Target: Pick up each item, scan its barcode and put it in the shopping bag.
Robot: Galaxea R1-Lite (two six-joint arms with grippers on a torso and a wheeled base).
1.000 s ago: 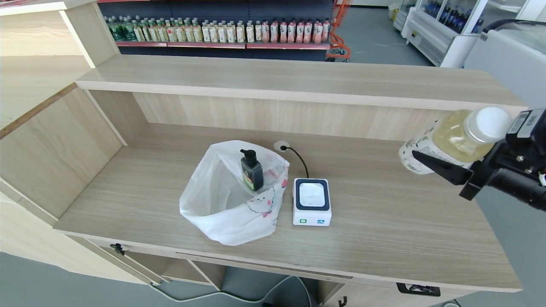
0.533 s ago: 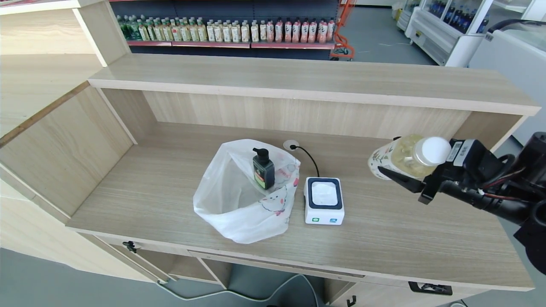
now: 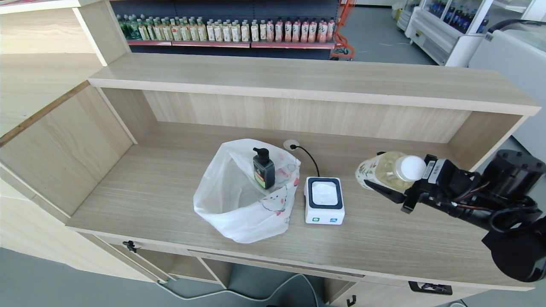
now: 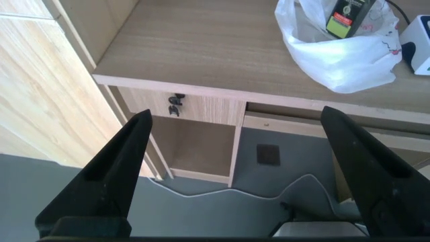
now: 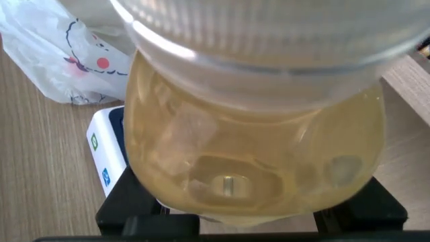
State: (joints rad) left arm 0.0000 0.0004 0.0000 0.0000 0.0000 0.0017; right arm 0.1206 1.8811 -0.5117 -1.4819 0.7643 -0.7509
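Your right jaws grip the drink bottle on its side over the table, just right of the scanner, probably to present its barcode; your left jaws hang open.

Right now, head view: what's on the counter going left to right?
shopping bag → scanner → drink bottle, held over the counter in the right gripper
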